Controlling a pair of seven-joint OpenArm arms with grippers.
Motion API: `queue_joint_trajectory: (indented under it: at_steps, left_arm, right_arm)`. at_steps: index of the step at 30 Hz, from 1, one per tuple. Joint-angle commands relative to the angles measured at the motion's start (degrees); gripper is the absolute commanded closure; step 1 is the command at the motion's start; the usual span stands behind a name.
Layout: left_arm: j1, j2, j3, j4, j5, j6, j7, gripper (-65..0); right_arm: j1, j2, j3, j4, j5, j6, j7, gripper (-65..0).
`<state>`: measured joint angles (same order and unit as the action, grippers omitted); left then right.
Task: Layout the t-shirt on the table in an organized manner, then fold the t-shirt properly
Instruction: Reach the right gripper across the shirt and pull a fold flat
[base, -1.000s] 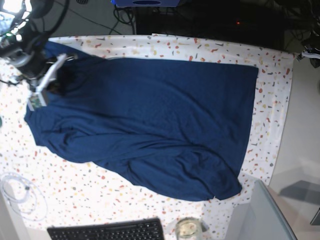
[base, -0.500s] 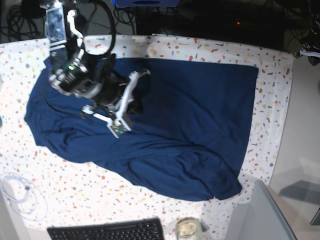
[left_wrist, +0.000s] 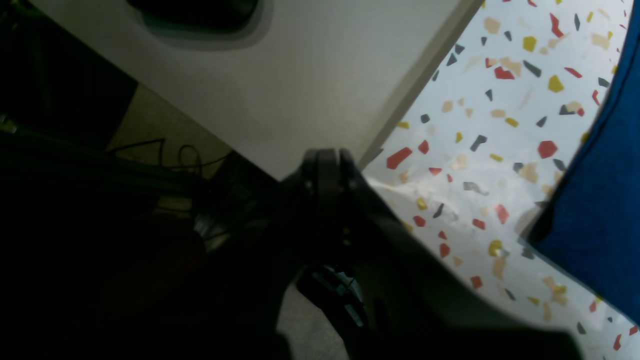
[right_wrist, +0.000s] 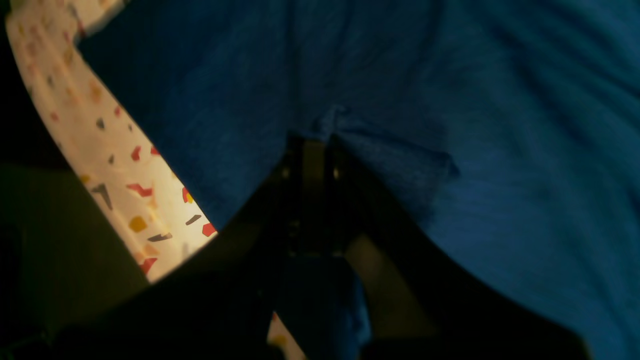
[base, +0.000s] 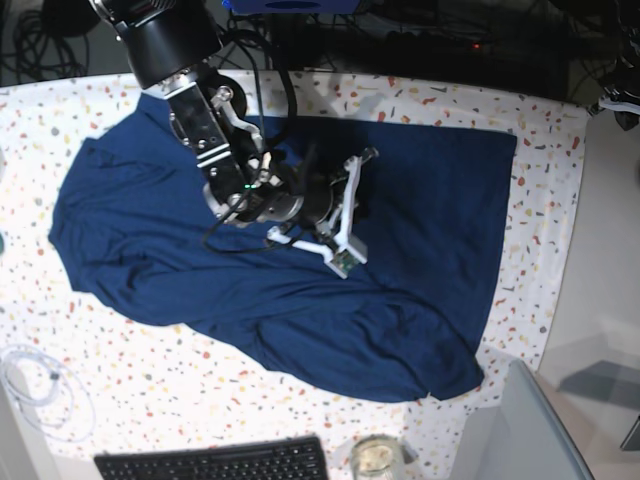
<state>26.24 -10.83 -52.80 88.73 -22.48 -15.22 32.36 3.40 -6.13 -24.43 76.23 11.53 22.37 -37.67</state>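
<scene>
Right gripper (right_wrist: 320, 145) clamped on a pinched fold of the t-shirt (base: 420, 200), above the shirt's middle. Left gripper (left_wrist: 327, 160) closed, empty, off the edge of the table (left_wrist: 475, 165). Shirt spread wrinkled across the table, loose bunch toward 5 o'clock in base view.

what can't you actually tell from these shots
- Right gripper: its fingertips are sunk in a t-shirt fold; right wrist view is too dark to show how much cloth they pinch.
- Left gripper: base view shows only part of it, at the right edge.
- Keyboard: cut off by the base view's bottom edge.
</scene>
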Motion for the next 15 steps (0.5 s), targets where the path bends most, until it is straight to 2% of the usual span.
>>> queue_joint_trajectory:
  at_steps: [1,7,15]
  left_arm:
    - [0.5,-1.0,-0.4,0.7,-0.1,0.1,-1.1,0.0]
    - [0.5,-0.9,-0.3,0.7,0.0,0.1,-1.1,0.0]
    - [0.5,0.1,-0.3,0.7,0.1,0.1,-1.1,0.0]
  right_arm:
    - [1.6,-0.9,-1.0,-0.5,0.6,0.2,2.0,0.0]
    - [5.3,-1.4,-8.3,-6.5,0.6,-5.6,7.6,0.0]
    - [9.3,-1.9,-14.5,-8.0,0.7,-7.7,8.5,0.0]
